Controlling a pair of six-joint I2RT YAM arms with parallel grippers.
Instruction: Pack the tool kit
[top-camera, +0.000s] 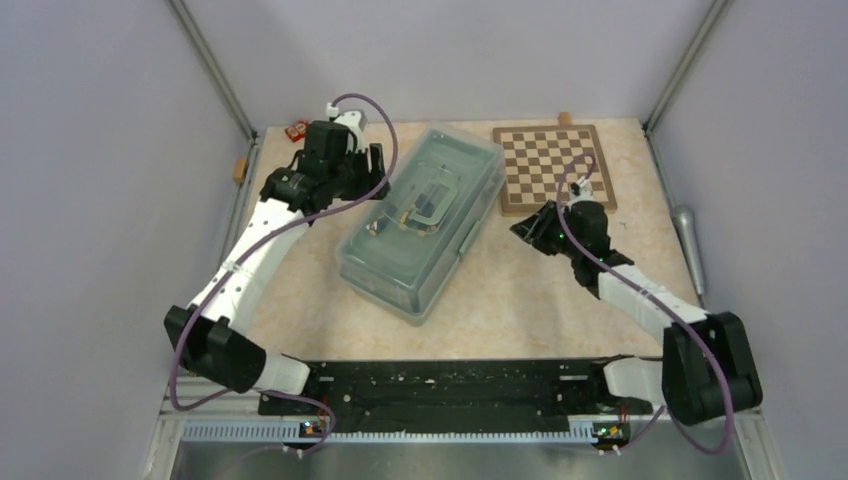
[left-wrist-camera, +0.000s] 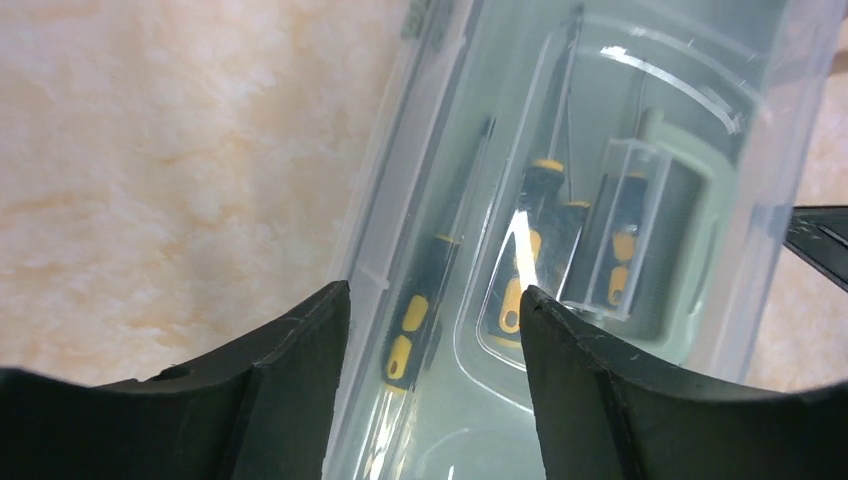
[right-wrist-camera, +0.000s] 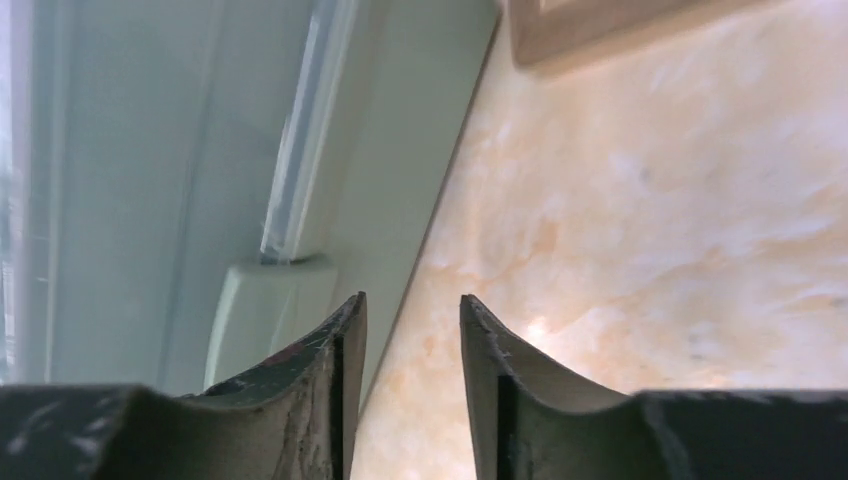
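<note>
Your toolbox (top-camera: 420, 225) lies slantwise in the middle of the table (top-camera: 560, 290) with its lid down. The chessboard (top-camera: 555, 165) sits just to the right of its far end. Through the translucent lid you can see yellow-black screwdrivers (left-wrist-camera: 410, 330) lying inside. Your left hand (left-wrist-camera: 435, 297) hangs over the box's far-left edge, fingers apart, with the lid's rim showing in the gap. They do not touch it. Your right hand (right-wrist-camera: 412, 300) sits low by the box's right side, near a pale latch (right-wrist-camera: 260, 310), fingers a little apart and gripping nothing.
</note>
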